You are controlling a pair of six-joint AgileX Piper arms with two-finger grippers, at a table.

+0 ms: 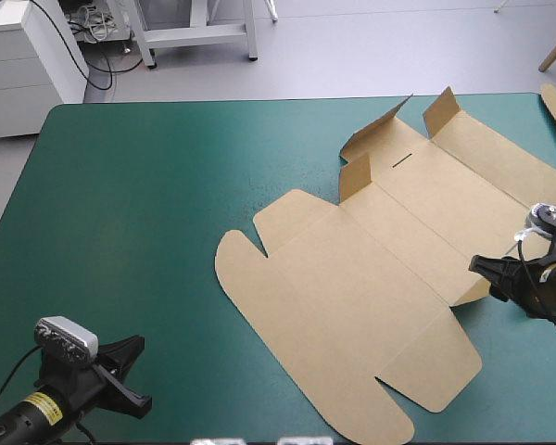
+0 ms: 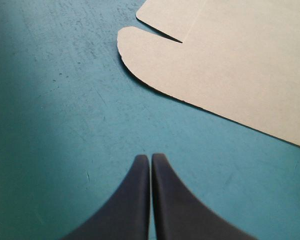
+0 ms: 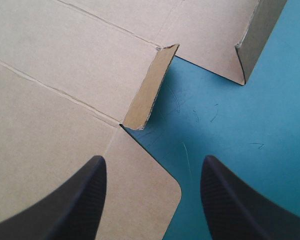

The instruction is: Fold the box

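box [image 1: 371, 278], a cut brown sheet, lies right of the middle of the teal-green cover [image 1: 148, 213], mostly flat, small flaps [image 1: 441, 109] tipped up at its far end. left gripper [image 2: 150, 157], fingers [image 2: 135, 200] pressed together and empty, sits by the table's near-left corner, apart from the sheet. right gripper [image 3: 154, 165] is spread wide at the box's right edge, holding nothing, a raised flap [image 3: 149, 90] just ahead.
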